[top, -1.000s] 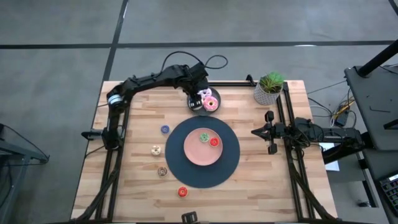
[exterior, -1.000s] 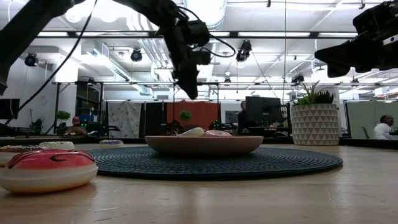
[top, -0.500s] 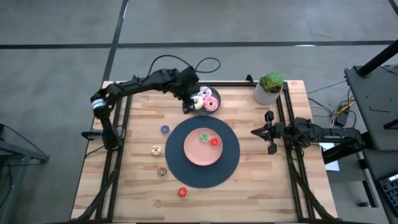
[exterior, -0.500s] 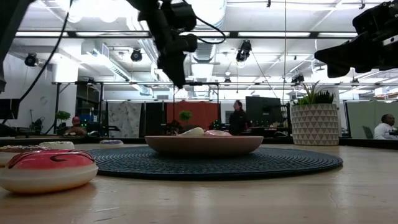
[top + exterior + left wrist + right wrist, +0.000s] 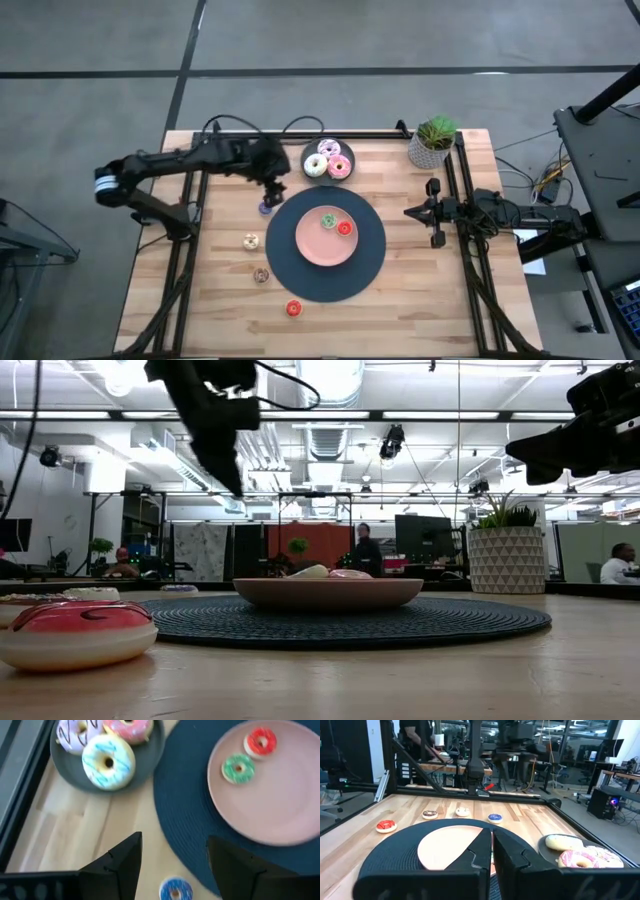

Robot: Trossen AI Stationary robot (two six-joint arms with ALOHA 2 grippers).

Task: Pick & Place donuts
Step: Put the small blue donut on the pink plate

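Wooden slatted surface point(image 5: 400, 300) under a dark round mat point(image 5: 372, 262), pink plate point(image 5: 312, 252) at its centre carrying 2 tiny donuts, green point(image 5: 326, 220) and red point(image 5: 344, 228). Left gripper point(image 5: 272, 196) hanging over the mat's far-left edge, fingers point(image 5: 125, 865) spread and holding nothing, blue donut point(image 5: 265, 208) lying flat just beside and below them, between the 2 tips in the left wrist view. Being a ring, no long axis to align with. Tan donut point(image 5: 250, 240), brown donut point(image 5: 261, 275) and loose red donut point(image 5: 293, 309) nearer along the left side. 3 larger donuts on the grey plate point(image 5: 311, 150) at the far edge. Right gripper point(image 5: 428, 212) parked well right, fingers pressed together; left arm clearly closer.
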